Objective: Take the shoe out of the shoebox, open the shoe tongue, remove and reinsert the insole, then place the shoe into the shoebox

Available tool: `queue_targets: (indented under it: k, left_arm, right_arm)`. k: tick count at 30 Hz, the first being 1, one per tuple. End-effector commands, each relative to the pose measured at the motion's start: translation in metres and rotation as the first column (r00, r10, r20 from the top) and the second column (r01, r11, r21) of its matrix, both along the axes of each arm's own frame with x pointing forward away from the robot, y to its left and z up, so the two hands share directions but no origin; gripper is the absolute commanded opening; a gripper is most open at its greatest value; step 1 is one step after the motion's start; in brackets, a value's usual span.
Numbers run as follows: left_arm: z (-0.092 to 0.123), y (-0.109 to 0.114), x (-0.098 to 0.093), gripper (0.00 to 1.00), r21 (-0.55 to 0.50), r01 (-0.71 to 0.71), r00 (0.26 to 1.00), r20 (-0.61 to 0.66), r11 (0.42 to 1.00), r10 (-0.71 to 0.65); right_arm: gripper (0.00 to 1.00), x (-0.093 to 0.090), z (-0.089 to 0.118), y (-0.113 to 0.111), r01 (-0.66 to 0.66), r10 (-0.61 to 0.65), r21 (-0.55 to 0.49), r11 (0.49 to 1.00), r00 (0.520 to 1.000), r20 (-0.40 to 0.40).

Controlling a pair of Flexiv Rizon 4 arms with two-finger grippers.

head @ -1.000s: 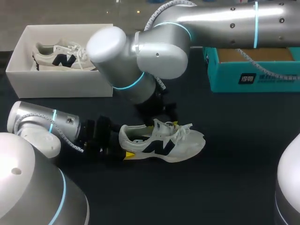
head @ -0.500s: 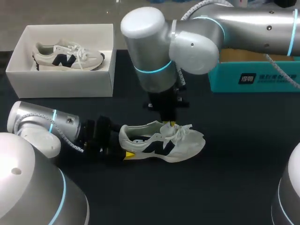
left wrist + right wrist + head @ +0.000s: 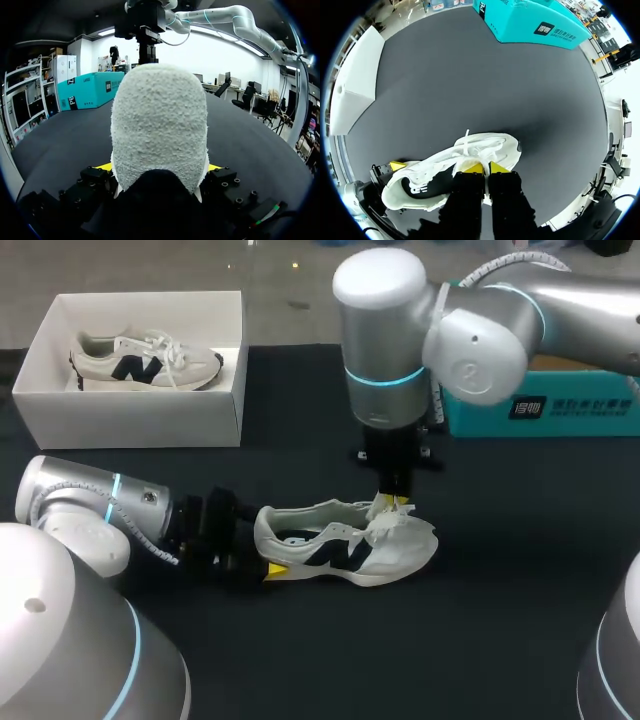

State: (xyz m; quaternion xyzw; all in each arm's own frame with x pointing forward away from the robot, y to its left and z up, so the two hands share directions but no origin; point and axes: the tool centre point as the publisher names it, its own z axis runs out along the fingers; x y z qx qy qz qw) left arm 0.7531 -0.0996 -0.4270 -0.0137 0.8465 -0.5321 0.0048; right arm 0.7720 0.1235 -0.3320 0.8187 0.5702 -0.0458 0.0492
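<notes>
Clamps the heel of the sneaker [image 3: 345,550] firmly in the left tool [image 3: 159,167] to steady it on the dark surface [image 3: 500,590] near the white shoebox [image 3: 130,420], pinching the shoe tongue [image 3: 382,510] in the almost-closed right tool [image 3: 394,502] to open it.

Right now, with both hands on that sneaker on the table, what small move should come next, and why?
Probably the right hand should draw the tongue up and toward the toe. The left hand clamps the heel of the shoe, steadying it. The right hand appears to pinch the tongue, but the opening looks too narrow for reaching inside.
</notes>
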Motion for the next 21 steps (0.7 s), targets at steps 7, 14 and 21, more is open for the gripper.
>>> queue_targets:
  k: [7, 14, 21]
  left_arm:
    - [-0.001, -0.001, -0.001, 0.00, 0.001, -0.001, 1.000, 0.001, 1.000, 0.001]
    - [-0.001, -0.001, -0.001, 0.00, 0.001, -0.001, 1.000, 0.001, 1.000, 0.001]
    - [-0.001, -0.001, -0.001, 0.00, 0.001, -0.001, 1.000, 0.001, 1.000, 0.001]
  right_arm:
    - [0.00, -0.004, -0.035, -0.021, 0.073, -0.073, 0.042, 0.996, 0.997, -0.016]
    - [0.00, -0.010, -0.059, -0.020, 0.095, -0.093, 0.030, 0.995, 0.994, -0.058]
    - [0.40, -0.012, -0.063, -0.019, 0.107, -0.105, 0.026, 0.994, 0.992, -0.066]
